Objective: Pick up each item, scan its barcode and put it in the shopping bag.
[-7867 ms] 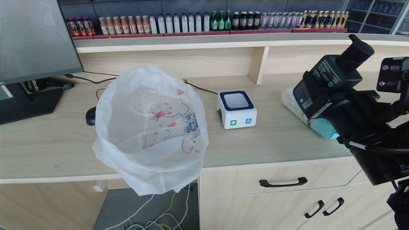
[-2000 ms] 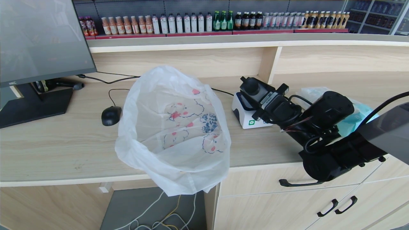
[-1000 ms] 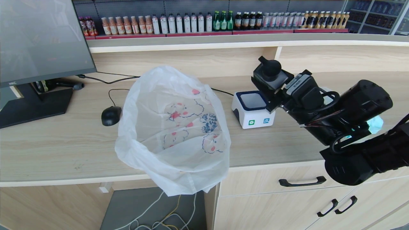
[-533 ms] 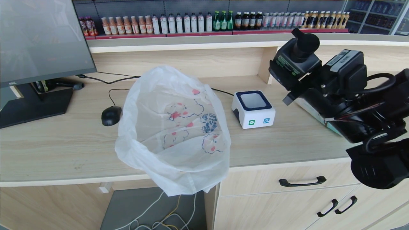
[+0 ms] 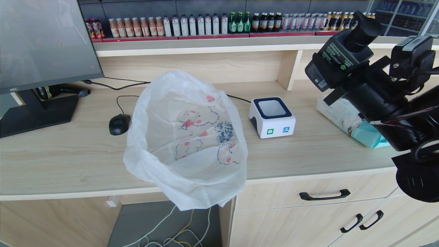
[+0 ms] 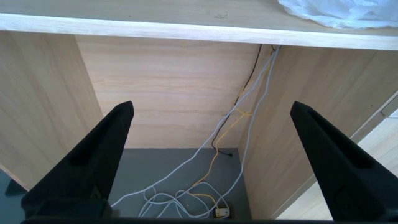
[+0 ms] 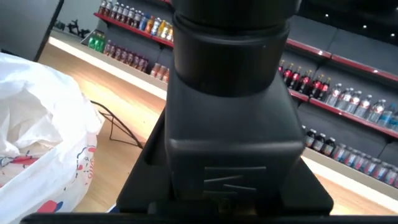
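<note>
My right gripper (image 5: 355,85) is shut on a black square bottle (image 5: 337,60) with a round black cap, held tilted in the air above the right part of the counter. In the right wrist view the same bottle (image 7: 233,124) looms close. The white barcode scanner (image 5: 272,117) stands on the counter, to the left of and below the bottle. An open white shopping bag (image 5: 187,137) with cartoon prints hangs over the counter's front edge; its side (image 7: 37,143) shows past the bottle. A teal and white tissue pack (image 5: 353,121) lies under my right arm. My left gripper (image 6: 211,168) is open below the counter.
A monitor (image 5: 44,41) stands at the back left, with a black mouse (image 5: 119,124) and its cable beside the bag. Bottles line the shelf (image 5: 219,24) behind the counter. Drawers with black handles (image 5: 324,196) are below. Loose cables (image 6: 205,186) lie on the floor under the counter.
My right arm has lifted the black bottle up and to the right, away from the scanner it hovered over two seconds ago. The tissue pack is uncovered again. The bag has not moved.
</note>
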